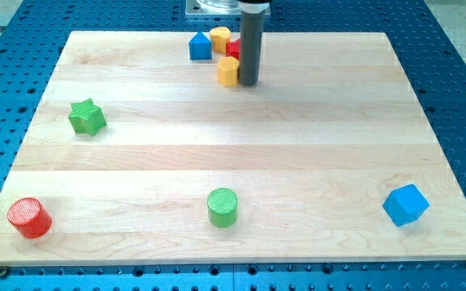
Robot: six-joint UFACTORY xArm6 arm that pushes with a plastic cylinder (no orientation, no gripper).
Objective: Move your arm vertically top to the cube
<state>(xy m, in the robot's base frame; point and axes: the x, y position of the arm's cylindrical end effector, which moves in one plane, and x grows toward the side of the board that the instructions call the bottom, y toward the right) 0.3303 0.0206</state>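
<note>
Resting near the view's top edge of the wooden board [241,145], the rod's tip [249,83] sits just beside, and possibly touching, a yellow block [228,71] on its left. The rod has no jaws or fingers; it holds nothing and can only push.

Behind the rod a red block [233,48] is partly hidden, so its shape cannot be confirmed. A second yellow block [220,36] and a small blue block [200,46] with a peaked top complete this cluster.

The blue cube [405,204], judged to be the task's object, lies near the view's bottom right corner, well apart from the tip. The spot above it toward the view's top is bare board.

Elsewhere, a green star [86,117] lies at the view's left, a red cylinder [29,217] at the bottom left, and a green cylinder [222,207] at bottom centre.

Risk: any leftward drift on departure would shove the adjacent yellow block into the cluster. Overshooting downward at the destination would strike the cube and push it toward the board's edge.

No containers are present on the board.
</note>
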